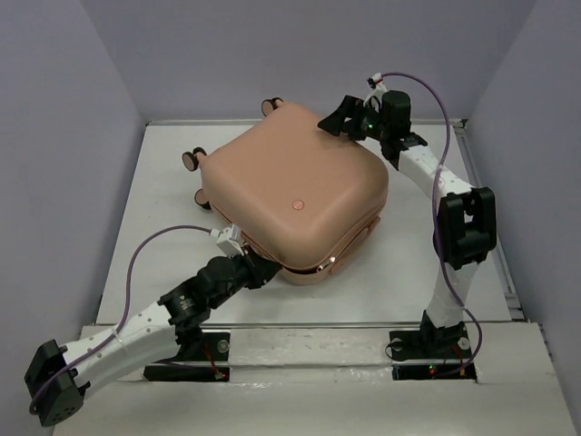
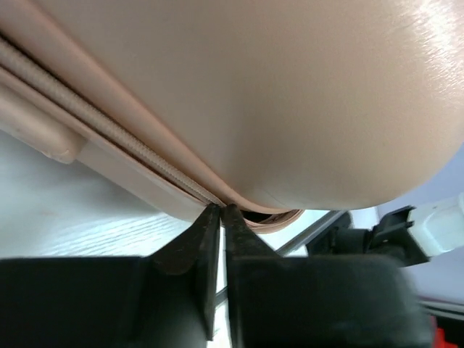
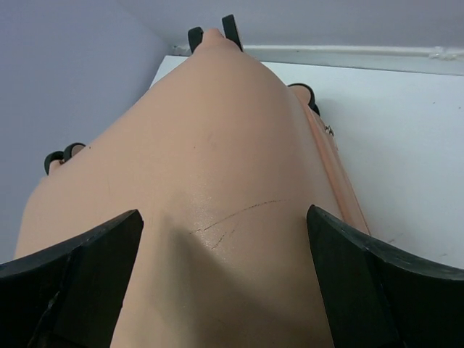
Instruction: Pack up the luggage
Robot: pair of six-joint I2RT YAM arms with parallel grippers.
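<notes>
The peach-pink luggage (image 1: pixel 295 182) lies flat on the white table (image 1: pixel 408 272), lid down, round mark (image 1: pixel 295 205) on top. My left gripper (image 1: pixel 270 270) is at its near left corner, at the seam. In the left wrist view the luggage (image 2: pixel 290 94) fills the frame, and the left gripper (image 2: pixel 221 209) is shut where the closed zipper (image 2: pixel 109 123) ends; the pull itself is hidden between the tips. To the right of the tips the seam gapes a little. My right gripper (image 1: pixel 340 120) is open over the far right corner, straddling the shell (image 3: pixel 217 145) in the right wrist view (image 3: pixel 224 212).
Small wheels (image 1: pixel 191 160) stick out on the luggage's far left side, one more at the far corner (image 1: pixel 271 104). Purple-grey walls (image 1: pixel 73 136) close in the table on the left, back and right. A raised rail (image 1: pixel 486 218) runs along the right edge.
</notes>
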